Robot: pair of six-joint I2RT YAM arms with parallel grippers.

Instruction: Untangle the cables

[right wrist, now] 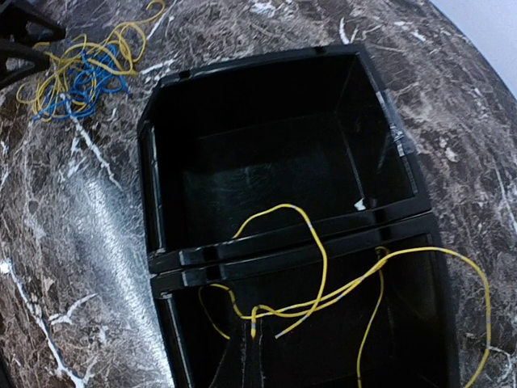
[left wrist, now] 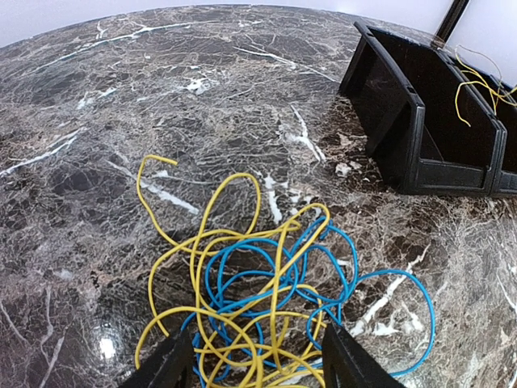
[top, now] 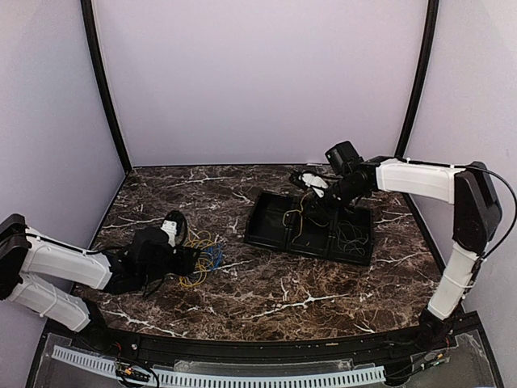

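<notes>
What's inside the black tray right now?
A yellow cable draped over the tray's divider, reaching both compartments. The right arm hides part of one compartment from above.

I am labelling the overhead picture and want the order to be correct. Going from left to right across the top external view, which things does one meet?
left arm → tangle of yellow and blue cables → black tray → right arm
</notes>
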